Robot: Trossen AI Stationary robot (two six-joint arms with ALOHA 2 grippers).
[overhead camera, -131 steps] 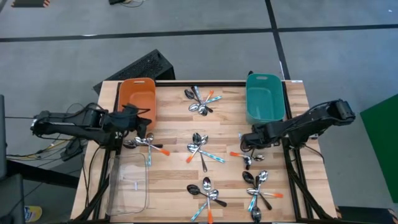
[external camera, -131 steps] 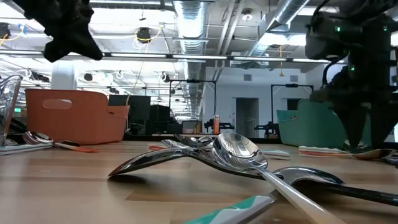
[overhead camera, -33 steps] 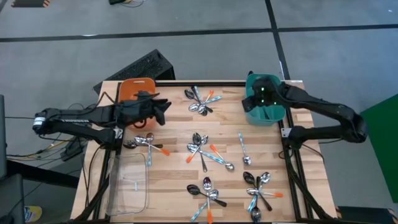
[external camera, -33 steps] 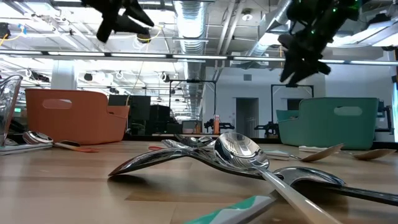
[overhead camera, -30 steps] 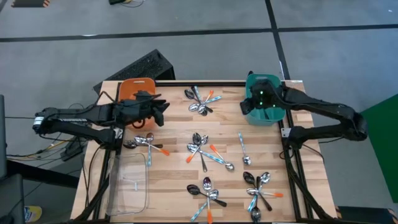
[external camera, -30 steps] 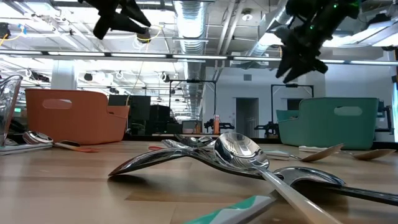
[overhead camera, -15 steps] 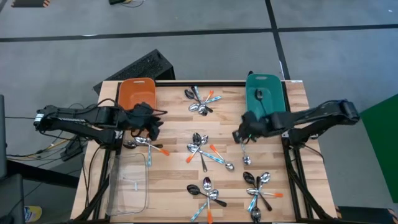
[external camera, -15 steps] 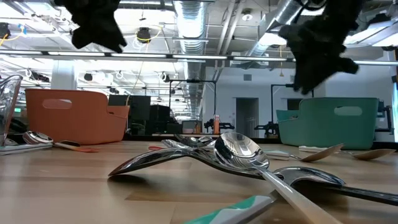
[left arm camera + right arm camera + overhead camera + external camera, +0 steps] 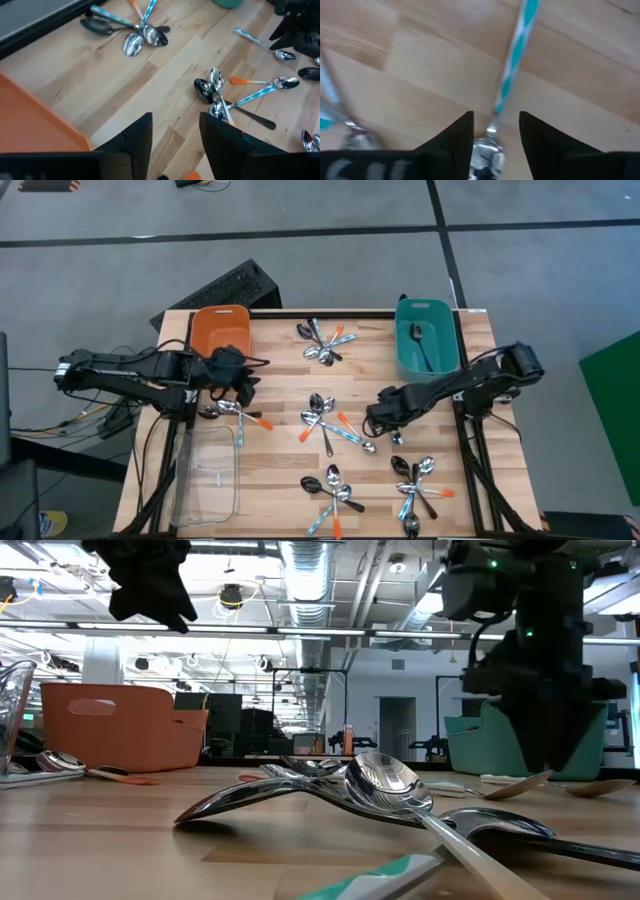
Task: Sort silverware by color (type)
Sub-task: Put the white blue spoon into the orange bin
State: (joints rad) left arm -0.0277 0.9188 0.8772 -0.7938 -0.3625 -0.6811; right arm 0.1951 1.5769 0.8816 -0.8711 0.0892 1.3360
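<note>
No text or labels can be read anywhere

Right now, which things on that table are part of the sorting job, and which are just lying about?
Part of the job:
- spoons in piles
- blue-handled spoon under the right gripper
- orange bin
- teal bin, one dark spoon inside
- clear tray

Lying about:
- black perforated panel behind the table

Spoon (image 9: 419,345) in bin (image 9: 405,358); piles (image 9: 325,423) on table (image 9: 275,460)
</note>
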